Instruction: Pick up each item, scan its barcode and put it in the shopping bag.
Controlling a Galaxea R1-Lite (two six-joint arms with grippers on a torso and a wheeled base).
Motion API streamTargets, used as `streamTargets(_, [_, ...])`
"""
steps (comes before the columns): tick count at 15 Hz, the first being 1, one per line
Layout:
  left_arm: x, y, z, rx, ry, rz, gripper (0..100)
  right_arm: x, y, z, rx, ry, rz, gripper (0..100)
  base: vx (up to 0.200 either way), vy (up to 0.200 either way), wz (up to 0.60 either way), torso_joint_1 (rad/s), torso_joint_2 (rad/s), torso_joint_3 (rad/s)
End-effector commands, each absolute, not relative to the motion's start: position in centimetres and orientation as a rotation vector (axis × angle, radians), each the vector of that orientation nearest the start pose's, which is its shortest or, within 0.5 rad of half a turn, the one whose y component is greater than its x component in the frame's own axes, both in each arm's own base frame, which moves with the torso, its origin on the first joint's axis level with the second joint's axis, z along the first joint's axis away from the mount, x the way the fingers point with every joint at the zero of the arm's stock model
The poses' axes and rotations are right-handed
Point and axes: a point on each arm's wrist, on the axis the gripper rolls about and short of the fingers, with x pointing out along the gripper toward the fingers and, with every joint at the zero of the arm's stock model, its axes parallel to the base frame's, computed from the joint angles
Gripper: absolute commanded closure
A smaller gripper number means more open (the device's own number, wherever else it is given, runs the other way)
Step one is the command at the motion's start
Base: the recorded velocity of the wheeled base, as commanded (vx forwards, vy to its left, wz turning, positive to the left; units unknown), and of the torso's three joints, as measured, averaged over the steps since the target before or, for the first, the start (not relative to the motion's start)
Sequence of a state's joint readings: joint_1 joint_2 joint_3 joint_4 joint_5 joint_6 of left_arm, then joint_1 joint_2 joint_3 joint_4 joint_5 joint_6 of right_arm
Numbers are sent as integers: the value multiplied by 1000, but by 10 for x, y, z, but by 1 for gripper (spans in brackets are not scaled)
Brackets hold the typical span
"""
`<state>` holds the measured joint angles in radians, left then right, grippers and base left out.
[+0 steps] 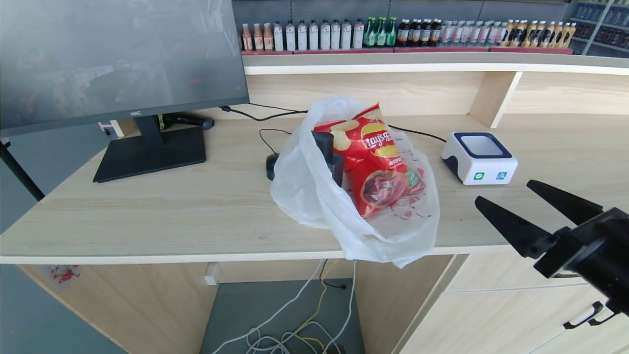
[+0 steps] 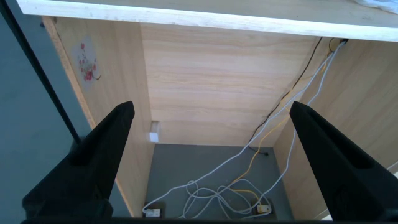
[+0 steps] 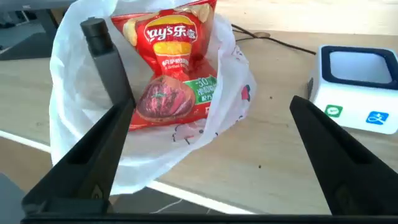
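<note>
Two items are sitting inside the shopping bag (image 1: 314, 201): a red chip packet (image 1: 381, 167) and a dark grey upright bottle (image 1: 325, 147). The shopping bag is lying open on the worktop (image 1: 147, 211), and its lower fold is hanging over the worktop's front edge. The chip packet is leaning at a tilt inside the shopping bag, and the bottle is standing against the packet's left side.

A white box scanner (image 1: 479, 157) is sitting on the worktop to the right of the shopping bag, apart from it. A monitor (image 1: 118, 59) is standing to the left of the shopping bag and farther back.

The right gripper (image 1: 505, 191) is hovering to the right of the shopping bag, near the worktop's front edge. Its fingers are spread wide and are grasping nothing.

The left gripper (image 2: 212, 106) is pointing into the recess below and to the left of the shopping bag, where loose cables (image 2: 236, 180) are lying. Its fingers are likewise spread wide, grasping nothing.
</note>
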<state>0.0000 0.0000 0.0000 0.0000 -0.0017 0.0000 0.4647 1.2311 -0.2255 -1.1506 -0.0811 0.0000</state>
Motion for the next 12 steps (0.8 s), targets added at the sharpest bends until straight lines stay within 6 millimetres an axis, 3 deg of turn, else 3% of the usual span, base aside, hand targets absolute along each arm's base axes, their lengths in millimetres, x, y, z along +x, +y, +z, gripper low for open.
streamTargets(1, [-23, 0, 75, 0, 0, -2, 0, 82, 35, 164, 61, -172, 349, 0, 0, 0, 0, 0, 0, 0])
streamTargets(4, [-23, 0, 75, 0, 0, -2, 0, 49, 20, 144, 49, -55, 346, 0, 0, 0, 0, 0, 0, 0])
streamTargets(7, [-23, 0, 75, 0, 0, -2, 0, 8, 2, 108, 17, 45, 364, 0, 0, 0, 0, 0, 0, 0])
streamTargets(12, [-23, 0, 75, 17, 2, -2, 0, -11, -7, 81, -47, 102, 349, 0, 0, 0, 0, 0, 0, 0])
